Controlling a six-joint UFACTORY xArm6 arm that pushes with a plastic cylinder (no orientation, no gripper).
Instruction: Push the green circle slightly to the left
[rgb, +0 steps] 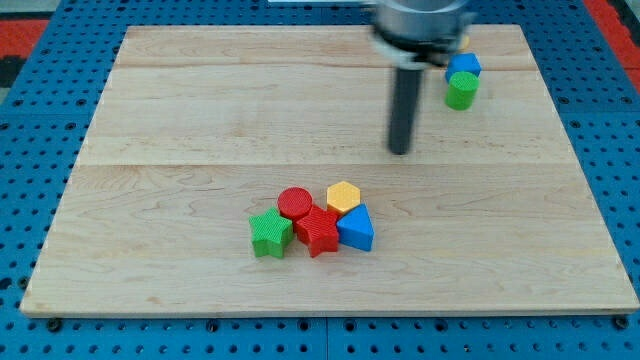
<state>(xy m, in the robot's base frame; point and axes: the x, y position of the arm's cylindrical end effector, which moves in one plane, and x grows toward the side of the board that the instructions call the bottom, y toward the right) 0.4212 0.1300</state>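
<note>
The green circle (461, 91) is a small green cylinder near the view's top right, touching a blue block (463, 65) just above it. My tip (400, 150) is the lower end of the dark rod. It is moving just over the board, to the left of and below the green circle, well apart from it.
A cluster sits at the lower middle of the wooden board (150, 200): a green star (270, 233), a red circle (295, 202), a red star (318, 231), a yellow hexagon (343, 195) and a blue triangle (357, 229). A blue pegboard (40, 200) surrounds the board.
</note>
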